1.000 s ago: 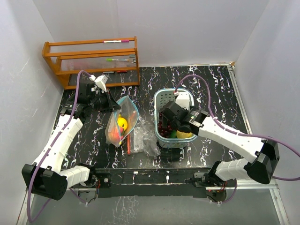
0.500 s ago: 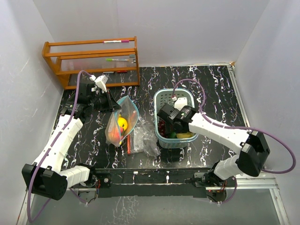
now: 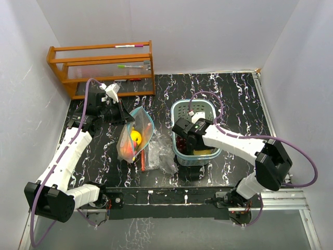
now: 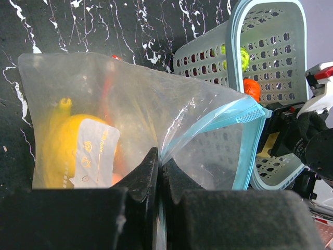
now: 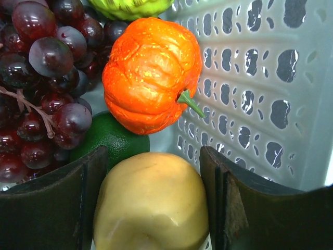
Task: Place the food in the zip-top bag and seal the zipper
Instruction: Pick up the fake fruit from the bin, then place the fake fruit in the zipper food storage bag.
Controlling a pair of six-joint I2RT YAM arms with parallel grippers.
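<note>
My right gripper [image 5: 153, 161] is closed around a pale yellow fruit [image 5: 151, 208] at bottom centre of its wrist view. Both sit inside the teal basket [image 5: 260, 94], with an orange-red fruit [image 5: 148, 73] just above and dark grapes [image 5: 41, 78] at upper left. My left gripper [image 4: 160, 166], fingers pressed together, pinches the zip-top bag [image 4: 197, 130], which holds yellow food [image 4: 62, 151] at frame left.

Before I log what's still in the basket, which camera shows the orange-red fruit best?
The right wrist view: the orange-red fruit fills mid-frame, ribbed skin and green stem sharp. The left wrist view catches only an orange sliver at the basket rim. In the top view the right arm hides it.
</note>
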